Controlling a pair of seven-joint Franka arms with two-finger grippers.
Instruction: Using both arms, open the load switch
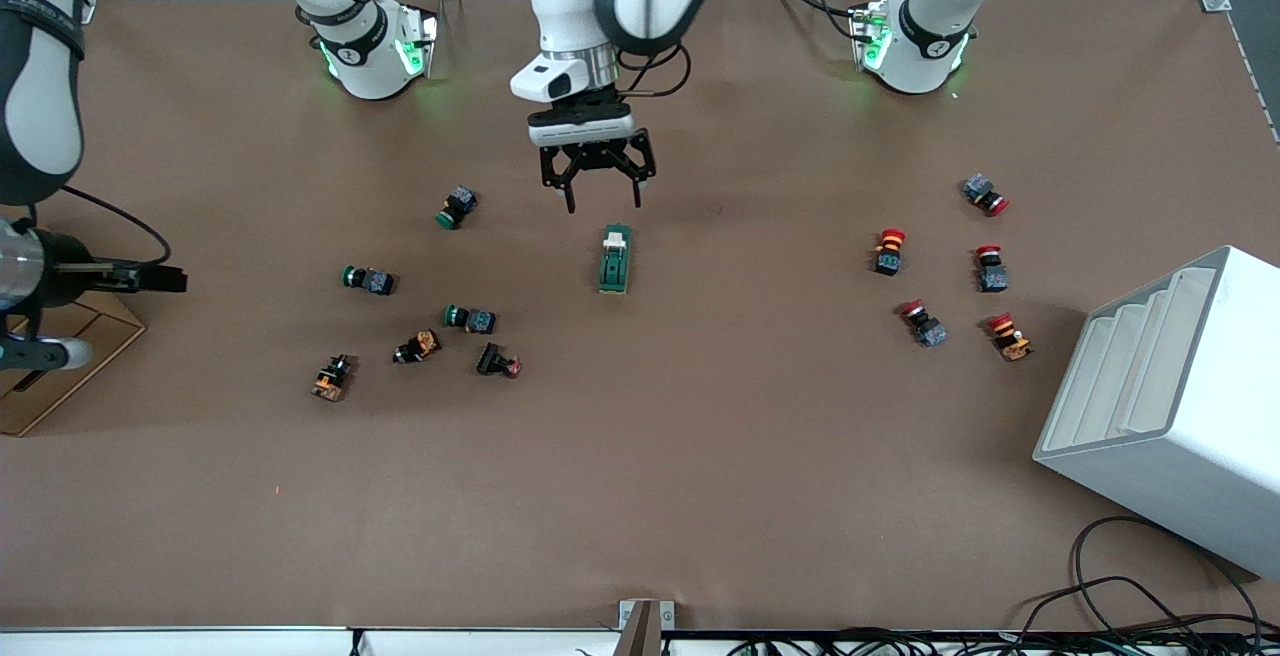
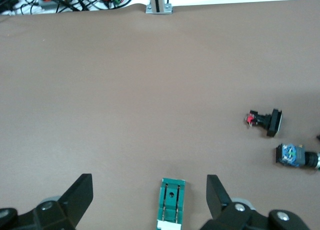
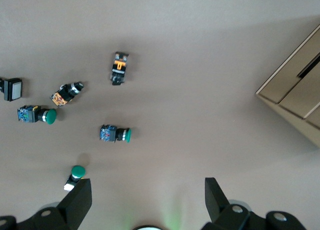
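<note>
Front view: the load switch (image 1: 614, 259) lies at the centre of the frame on the brown desk (image 1: 700, 456), its cream lever end toward the top. The left gripper (image 1: 603, 198) hangs just above it in the frame, jaws spread and empty. The right gripper (image 1: 160, 279) sits at the left edge, well apart from the switch; I cannot tell its jaws from here. Green push buttons (image 1: 470, 317) cluster left of centre, red ones (image 1: 888, 251) at the right.

Left wrist view: the switch shows at the bottom centre, between the spread fingers (image 2: 219, 195). A good grasp would probably lower straight down and pinch the green body's long sides, leaving the lever free.

Right wrist view: the fingers (image 3: 216, 197) stand wide apart at the bottom, over green buttons; the switch is absent. This arm likely must travel over to work the lever.
</note>
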